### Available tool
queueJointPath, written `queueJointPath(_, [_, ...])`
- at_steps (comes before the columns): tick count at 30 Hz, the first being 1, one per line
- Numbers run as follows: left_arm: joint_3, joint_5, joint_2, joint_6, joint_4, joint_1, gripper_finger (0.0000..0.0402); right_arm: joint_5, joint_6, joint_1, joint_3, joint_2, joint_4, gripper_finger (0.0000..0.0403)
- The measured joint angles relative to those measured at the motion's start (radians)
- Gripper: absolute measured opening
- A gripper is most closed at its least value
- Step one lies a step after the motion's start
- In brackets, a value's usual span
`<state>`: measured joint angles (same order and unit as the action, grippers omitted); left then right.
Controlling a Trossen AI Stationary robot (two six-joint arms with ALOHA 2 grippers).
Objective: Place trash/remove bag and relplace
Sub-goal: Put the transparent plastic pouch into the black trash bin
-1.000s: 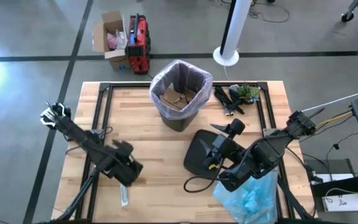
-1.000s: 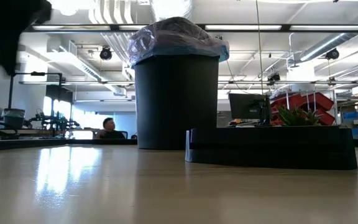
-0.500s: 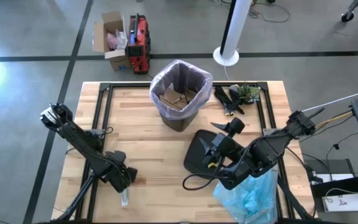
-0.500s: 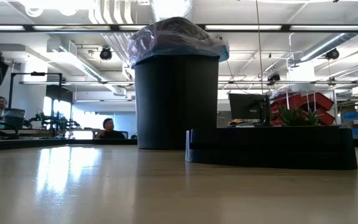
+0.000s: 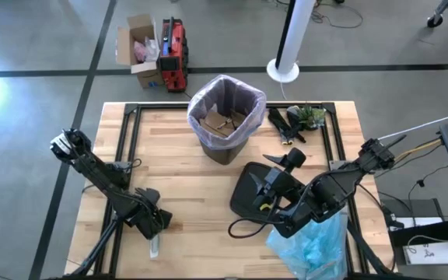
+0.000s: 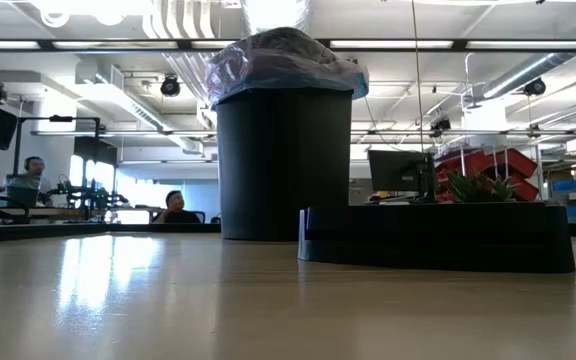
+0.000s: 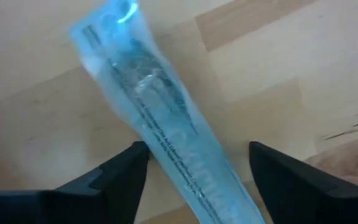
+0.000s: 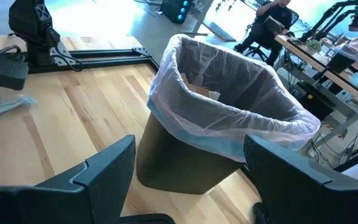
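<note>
The black bin [image 5: 225, 128] stands upright at the far middle of the desk [image 5: 193, 194], and its bag [image 8: 229, 118], thin pale pink-lavender plastic, is folded out over the rim with a bluish edge showing on the near lip. Down inside sits the trash [image 5: 220, 120], crumpled brown paper with a few small scraps on top, well below the rim. Over at the near left corner, the left tool [image 7: 194, 171] hangs right above a narrow clear wrapper [image 7: 154, 124] with faint print on it, lying flat on the wood; both fingers [image 7: 114, 177] are spread apart on either side of it, nothing gripped. The right tool [image 8: 188, 180] sits near the middle right of the desk, facing the bin, its fingers wide apart and empty. Just beside that arm, the crinkly light blue bag [image 5: 313, 245] spills over the near right edge of the desk. A black bin lid with raised sides lies between the bin and the right arm, and a black-and-green clump [image 5: 295, 120] crowds the far right side. There is bare wood left of the bin and across the near middle
</note>
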<state>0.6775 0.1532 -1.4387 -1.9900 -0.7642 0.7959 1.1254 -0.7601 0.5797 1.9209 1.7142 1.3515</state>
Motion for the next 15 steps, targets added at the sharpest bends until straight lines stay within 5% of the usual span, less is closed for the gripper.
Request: queueJointPath(15, [0.029,0.11,-0.002,0.07,0.019,-0.002,0.0015,0.0,0.002,0.0,-0.001,0.0,0.001,0.0266])
